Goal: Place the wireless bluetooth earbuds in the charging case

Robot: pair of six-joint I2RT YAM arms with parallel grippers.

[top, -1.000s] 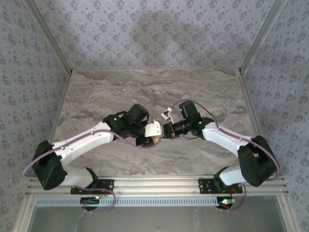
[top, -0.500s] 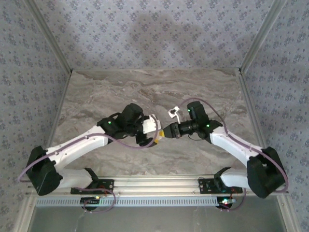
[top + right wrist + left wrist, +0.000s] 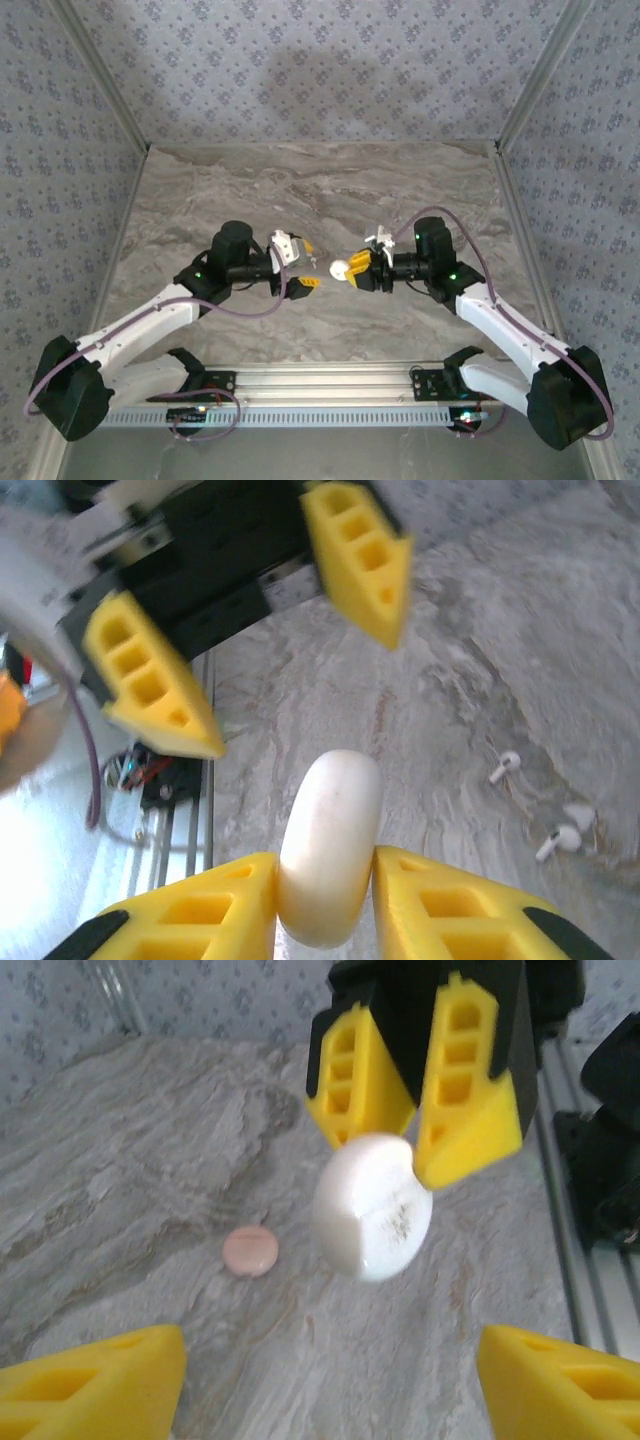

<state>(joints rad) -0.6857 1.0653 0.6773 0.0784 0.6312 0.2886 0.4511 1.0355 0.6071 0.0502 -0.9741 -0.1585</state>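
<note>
right gripper [image 3: 322, 868] is clamped on the charging case [image 3: 330, 810] and holds it up off the table [image 3: 480, 680], pinching it across the thin way near one end. left gripper [image 3: 332, 1360] is spread wide with nothing in it, facing the case head on and just short of it.

the case reads as a smooth, hard, glossy pebble. i'd guess it's light and slippery, so any handover should grab the flat faces and not the rounded edge. its long axis runs out past the fingertips toward the left arm, rounded end leading. the lid looks shut, but i can't tell which side the hinge is on.

first earbud [image 3: 503, 767] and second earbud [image 3: 553, 842] lie flat on the marble, near each other but apart, off to one side of the case. both stems slant the same way, toward the lower left in the right wrist view. they're tiny and rigid and will probably skate, so i'd pinch across the stem. the pinkish disc [image 3: 250, 1251] on the table isn't one of them.
</note>
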